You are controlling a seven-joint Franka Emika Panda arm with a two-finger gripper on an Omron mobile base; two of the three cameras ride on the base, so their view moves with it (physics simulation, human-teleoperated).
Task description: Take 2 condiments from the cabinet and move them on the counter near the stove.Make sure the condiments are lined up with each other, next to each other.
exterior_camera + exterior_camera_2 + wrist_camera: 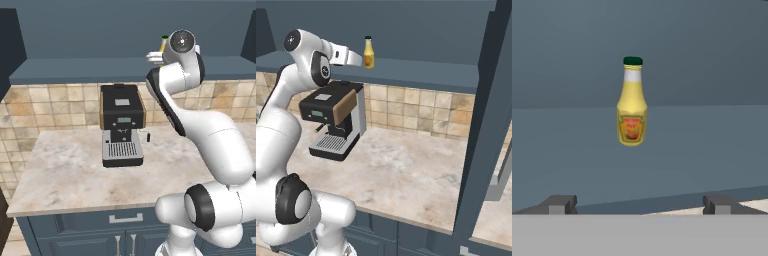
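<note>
A yellow-orange bottle (632, 102) with a green cap and yellow label stands upright on the dark blue cabinet shelf (421, 72). In the right base view the bottle (369, 52) is just past my gripper (360, 60). From the left base the arm hides most of the bottle (163, 43). In the hand view my gripper (640, 204) is open, its fingertips (561, 203) spread wide, short of the bottle and not touching it. The grey-white shaker and the stove are out of view. The beige marbled counter (65, 170) lies below.
A black coffee machine (121, 125) with a silver drip tray stands on the counter under the shelf, close beneath my arm. The open blue cabinet door (486, 125) stands edge-on at the right. Tan wall tiles (416, 112) back the counter.
</note>
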